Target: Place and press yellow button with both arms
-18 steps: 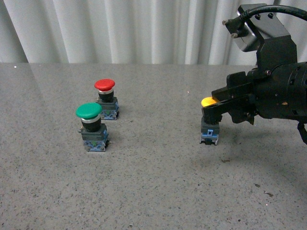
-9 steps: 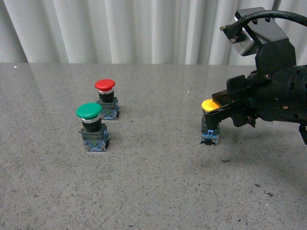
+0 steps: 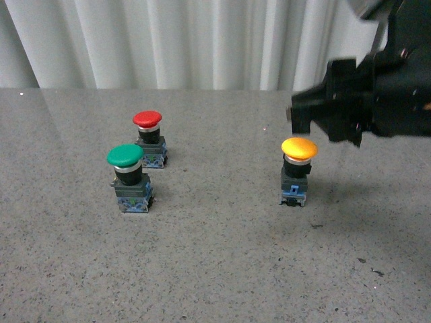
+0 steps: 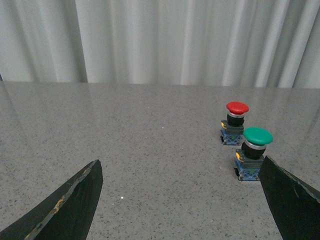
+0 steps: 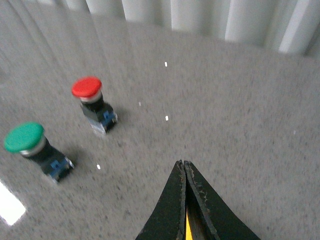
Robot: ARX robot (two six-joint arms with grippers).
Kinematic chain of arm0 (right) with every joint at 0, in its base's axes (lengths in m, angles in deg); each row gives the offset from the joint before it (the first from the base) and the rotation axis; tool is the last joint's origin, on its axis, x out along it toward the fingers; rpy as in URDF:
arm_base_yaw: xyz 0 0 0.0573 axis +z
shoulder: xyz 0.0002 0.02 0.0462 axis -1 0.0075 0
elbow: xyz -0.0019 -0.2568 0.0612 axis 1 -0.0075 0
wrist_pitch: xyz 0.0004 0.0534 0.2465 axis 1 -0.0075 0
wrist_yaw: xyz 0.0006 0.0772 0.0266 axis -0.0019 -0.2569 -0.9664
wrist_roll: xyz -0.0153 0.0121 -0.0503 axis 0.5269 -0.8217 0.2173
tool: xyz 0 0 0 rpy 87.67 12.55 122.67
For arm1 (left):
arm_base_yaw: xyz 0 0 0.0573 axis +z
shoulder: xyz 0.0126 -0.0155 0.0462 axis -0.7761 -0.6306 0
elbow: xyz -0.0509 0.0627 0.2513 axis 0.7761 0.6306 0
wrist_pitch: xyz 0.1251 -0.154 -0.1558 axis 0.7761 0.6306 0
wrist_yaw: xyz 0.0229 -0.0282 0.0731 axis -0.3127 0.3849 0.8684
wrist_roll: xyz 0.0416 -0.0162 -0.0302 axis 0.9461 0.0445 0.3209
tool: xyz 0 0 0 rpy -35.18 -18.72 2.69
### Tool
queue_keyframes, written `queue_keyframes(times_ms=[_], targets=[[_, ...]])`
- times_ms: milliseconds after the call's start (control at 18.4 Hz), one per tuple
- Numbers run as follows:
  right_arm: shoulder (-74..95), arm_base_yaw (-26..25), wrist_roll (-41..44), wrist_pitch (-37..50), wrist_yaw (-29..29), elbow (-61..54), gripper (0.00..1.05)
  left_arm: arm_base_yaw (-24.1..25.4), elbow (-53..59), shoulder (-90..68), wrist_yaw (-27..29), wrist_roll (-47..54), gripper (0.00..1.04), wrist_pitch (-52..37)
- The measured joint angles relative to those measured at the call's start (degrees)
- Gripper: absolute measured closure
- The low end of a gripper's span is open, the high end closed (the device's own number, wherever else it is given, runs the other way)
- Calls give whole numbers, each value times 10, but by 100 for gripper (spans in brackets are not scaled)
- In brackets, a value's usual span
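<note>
Buttons stand upright on our speckled grey table [image 3: 215, 269], three of them. Our yellow button [image 3: 296, 171] sits alone on the right side, free of any grip, well apart from the green button [image 3: 129, 178] and the red button [image 3: 149, 138] on the left. Our right arm [image 3: 377, 94] hangs raised above and slightly behind the yellow cap, reaching in from the right, not touching it. In the right wrist view our right gripper [image 5: 183, 172] has its fingers pressed together at the tips, holding nothing, with a sliver of yellow just below them. In the left wrist view our left gripper [image 4: 180, 200] is spread wide and empty over bare table, the green and red buttons near one finger [image 4: 292, 195].
</note>
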Motion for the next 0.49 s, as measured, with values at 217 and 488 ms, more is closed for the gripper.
queue_keyframes(times_ms=[217, 488], targets=[[-57, 6, -46, 20, -21, -12, 103, 0, 0, 0, 0, 0, 7, 0], [-102, 0, -59, 3, -18, -32, 103, 0, 0, 0, 0, 0, 7, 0]])
